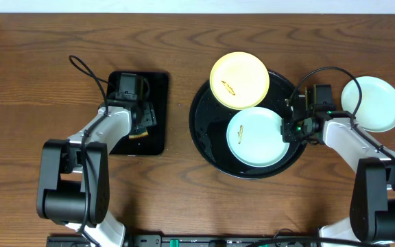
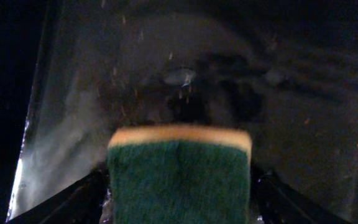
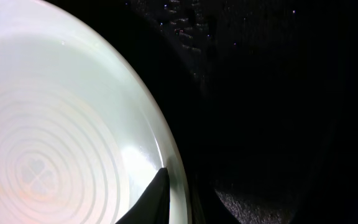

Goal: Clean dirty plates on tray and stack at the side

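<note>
Right gripper (image 1: 288,127) pinched near-closed on mint plate (image 1: 256,137) rim at 3 o'clock, plate at 5 o'clock in round black tray (image 1: 208,130); stiff, slick, likely fragile; left gripper (image 1: 141,127) wide astride sponge (image 2: 179,180), hold unclear.

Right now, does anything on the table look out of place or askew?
The yellow plate sits across the rim of the round black tray, partly hanging outside it, with a small brown smear near its centre. Nothing else looks spilled or damaged.

Glossy black tray (image 1: 208,134), yellow plate (image 1: 238,80), mint-white plate (image 1: 256,137) with concentric rings, green sponge (image 2: 179,183)
</note>
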Robot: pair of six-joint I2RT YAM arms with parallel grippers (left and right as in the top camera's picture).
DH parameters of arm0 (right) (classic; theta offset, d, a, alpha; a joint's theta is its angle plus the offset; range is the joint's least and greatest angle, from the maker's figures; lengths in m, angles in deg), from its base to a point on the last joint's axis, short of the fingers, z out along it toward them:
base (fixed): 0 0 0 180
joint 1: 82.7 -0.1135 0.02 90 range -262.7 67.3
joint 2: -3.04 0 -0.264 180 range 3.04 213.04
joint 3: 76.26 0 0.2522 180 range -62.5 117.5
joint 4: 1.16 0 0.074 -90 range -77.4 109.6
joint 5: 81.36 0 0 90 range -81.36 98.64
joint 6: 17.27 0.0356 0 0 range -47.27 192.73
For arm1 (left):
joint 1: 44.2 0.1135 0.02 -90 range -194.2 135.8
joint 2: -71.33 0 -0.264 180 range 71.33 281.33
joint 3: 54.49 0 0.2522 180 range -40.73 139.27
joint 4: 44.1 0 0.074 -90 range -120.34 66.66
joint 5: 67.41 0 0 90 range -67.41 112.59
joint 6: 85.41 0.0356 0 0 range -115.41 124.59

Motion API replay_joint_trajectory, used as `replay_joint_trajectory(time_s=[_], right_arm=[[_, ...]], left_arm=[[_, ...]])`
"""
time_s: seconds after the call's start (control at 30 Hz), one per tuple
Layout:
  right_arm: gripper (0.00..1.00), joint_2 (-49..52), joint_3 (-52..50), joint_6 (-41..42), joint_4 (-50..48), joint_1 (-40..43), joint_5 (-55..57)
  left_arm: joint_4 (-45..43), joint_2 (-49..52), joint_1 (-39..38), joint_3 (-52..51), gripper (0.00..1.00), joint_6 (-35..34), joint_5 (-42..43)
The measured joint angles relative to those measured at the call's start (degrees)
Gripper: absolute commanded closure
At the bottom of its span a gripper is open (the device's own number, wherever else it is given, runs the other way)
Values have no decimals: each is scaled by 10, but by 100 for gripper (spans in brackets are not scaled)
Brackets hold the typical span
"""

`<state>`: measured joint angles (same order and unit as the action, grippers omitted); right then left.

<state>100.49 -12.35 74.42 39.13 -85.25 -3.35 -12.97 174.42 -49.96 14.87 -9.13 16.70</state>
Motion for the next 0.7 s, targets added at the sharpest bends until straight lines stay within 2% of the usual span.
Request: replay_joint_trajectory(time_s=[0.07,0.13,0.17,0.2,0.23,0.27,0.3,0.33,0.47,0.53,0.57,0.7], right_arm=[[89,0,0,0,0,0,0],[88,0,0,0,0,0,0],[88,0,0,0,0,0,0],[88,0,0,0,0,0,0],[88,0,0,0,0,0,0],[88,0,0,0,0,0,0],[89,0,0,0,0,0,0],[88,0,0,0,0,0,0],[87,0,0,0,0,0,0],[87,0,0,0,0,0,0],[87,0,0,0,0,0,0],[86,0,0,0,0,0,0]], left_arm=[[-21,2,0,-2,27,0,0],[-47,6,0,-6,51,1,0],[-55,7,0,-6,74,1,0],[-59,7,0,-6,79,-3,1],[-61,8,0,-6,78,0,0],[-62,8,0,-6,60,0,0],[-63,8,0,-6,27,1,0],[-64,10,0,-6,18,1,0],[-50,13,1,-3,20,-2,1],[-7,5,1,2,34,-4,9],[32,0,1,7,38,-7,17],[129,-16,1,7,41,-25,47]])
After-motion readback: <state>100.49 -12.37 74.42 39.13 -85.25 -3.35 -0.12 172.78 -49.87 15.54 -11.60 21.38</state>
